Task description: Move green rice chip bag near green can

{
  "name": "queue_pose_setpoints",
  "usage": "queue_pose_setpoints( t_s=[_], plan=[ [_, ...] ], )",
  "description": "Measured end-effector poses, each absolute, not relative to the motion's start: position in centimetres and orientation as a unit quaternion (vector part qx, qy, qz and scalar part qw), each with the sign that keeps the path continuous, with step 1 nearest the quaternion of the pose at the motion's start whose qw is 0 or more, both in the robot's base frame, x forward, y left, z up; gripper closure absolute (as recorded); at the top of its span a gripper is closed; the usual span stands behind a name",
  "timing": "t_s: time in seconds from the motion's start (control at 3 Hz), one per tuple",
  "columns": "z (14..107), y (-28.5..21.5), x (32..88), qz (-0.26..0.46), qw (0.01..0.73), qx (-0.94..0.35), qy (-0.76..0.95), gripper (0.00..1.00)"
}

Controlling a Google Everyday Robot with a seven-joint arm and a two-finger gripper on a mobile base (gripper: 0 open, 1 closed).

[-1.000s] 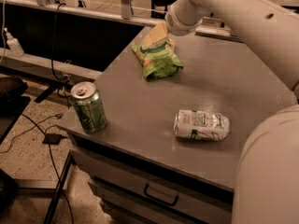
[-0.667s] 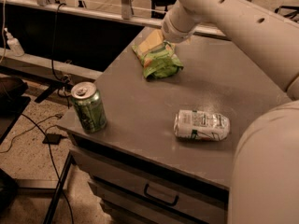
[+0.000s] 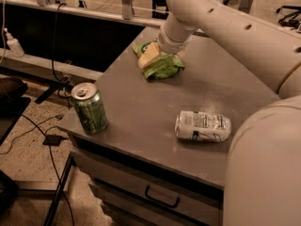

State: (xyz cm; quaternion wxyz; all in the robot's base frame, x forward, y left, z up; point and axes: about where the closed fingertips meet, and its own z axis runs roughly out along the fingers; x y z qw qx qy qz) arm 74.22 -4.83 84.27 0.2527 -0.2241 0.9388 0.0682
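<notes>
The green rice chip bag (image 3: 163,67) lies crumpled at the far middle of the grey table (image 3: 141,102). My gripper (image 3: 151,55) has come down from above onto the bag's middle and touches it; the wrist hides the bag's top. The green can (image 3: 89,108) stands upright at the table's front-left corner, well apart from the bag.
A silver-white can with green stripes (image 3: 203,126) lies on its side at the front right. My arm (image 3: 235,27) spans the back right. The table has a drawer with a handle (image 3: 162,197). Cables (image 3: 42,126) run over the floor to the left.
My gripper has come down and a little left onto the bag. The bag and both cans have stayed in place.
</notes>
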Motion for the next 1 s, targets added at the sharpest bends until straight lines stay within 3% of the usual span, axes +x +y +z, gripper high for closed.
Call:
queue_pose_setpoints(
  t_s=[1.0],
  plan=[
    [83.45, -4.51, 74.06, 0.061, 0.240, -0.240, 0.939, 0.95]
  ],
)
